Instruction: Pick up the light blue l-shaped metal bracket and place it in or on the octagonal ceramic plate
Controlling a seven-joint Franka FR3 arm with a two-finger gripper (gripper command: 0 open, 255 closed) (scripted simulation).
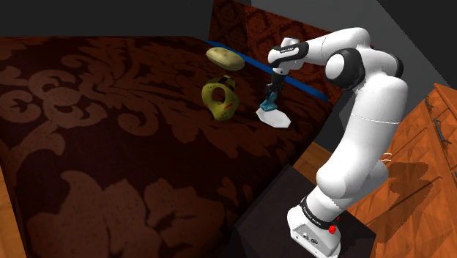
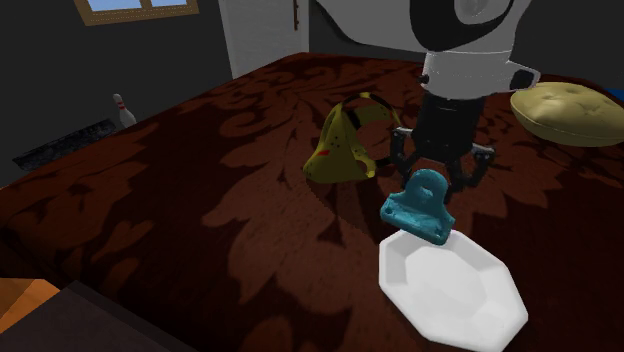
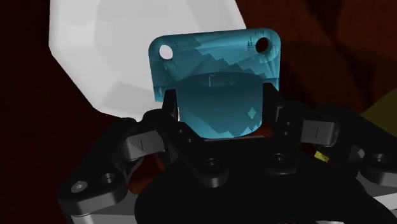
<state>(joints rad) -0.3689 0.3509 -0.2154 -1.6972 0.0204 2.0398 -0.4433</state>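
My black gripper [image 2: 432, 182] is shut on a teal L-shaped bracket [image 2: 418, 206] with two holes in its flat flange. The bracket hangs just above the far rim of a white octagonal plate [image 2: 452, 288], which lies on the dark red patterned cover. In the shoulder view the gripper [image 1: 271, 98] holds the bracket [image 1: 269, 106] over the plate [image 1: 276, 118] at the cover's far right. In the wrist view the fingers [image 3: 275, 108] clasp the bracket [image 3: 216, 79] on both sides, and the plate [image 3: 114, 57] lies beyond it.
A yellow mask-like object [image 1: 220, 100] lies close beside the plate, toward the shoulder view's left. A tan cushion [image 1: 225, 57] sits farther back. A bowling pin [image 2: 122, 108] stands on the floor. A wooden cabinet is beside the stand.
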